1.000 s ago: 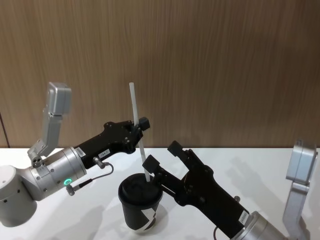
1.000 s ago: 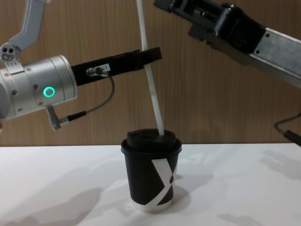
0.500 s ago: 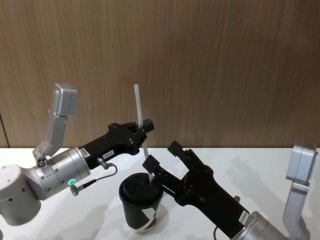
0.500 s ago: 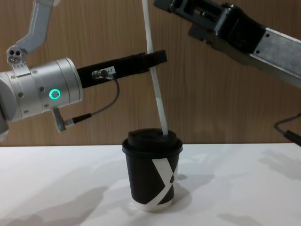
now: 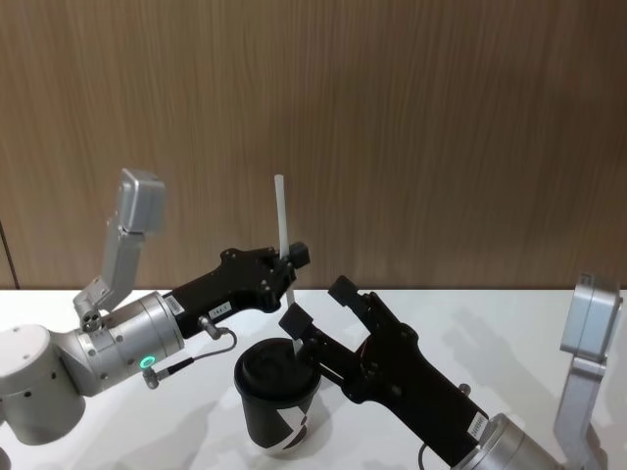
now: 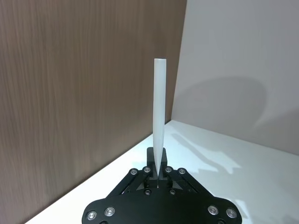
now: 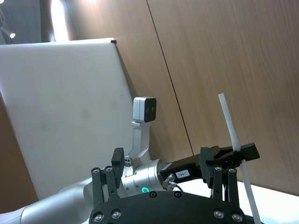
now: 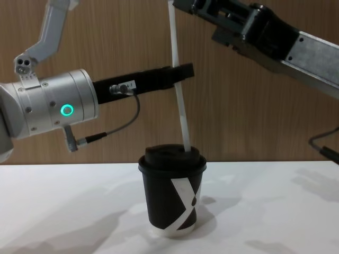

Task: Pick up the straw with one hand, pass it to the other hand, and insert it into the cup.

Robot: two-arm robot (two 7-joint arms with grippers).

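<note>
The black cup [image 5: 277, 394] with its lid stands on the white table; the chest view shows its white crossed stripe [image 8: 183, 198]. The white straw [image 5: 285, 230] stands nearly upright with its lower end in the lid hole [image 8: 187, 148]. My left gripper [image 5: 291, 259], on the silver wrist with the green ring, is shut on the straw at mid-length [image 8: 178, 79]. From the left wrist, the straw [image 6: 160, 121] rises out of the shut gripper [image 6: 158, 175]. My right gripper [image 5: 318, 305] stands open in front and right of the cup, with the straw [image 7: 232, 128] off beside its fingers [image 7: 116, 161].
A wooden wall [image 5: 441, 127] rises behind the table [image 8: 275, 211]. The right arm [image 8: 259, 32] crosses high above the cup. A thin black cable [image 8: 114, 129] hangs under the left wrist. Bare table lies on both sides of the cup.
My left gripper has moved right and a little lower with the straw. The straw has tilted closer to upright and sunk somewhat into the lid. The right arm and cup have stayed put.
</note>
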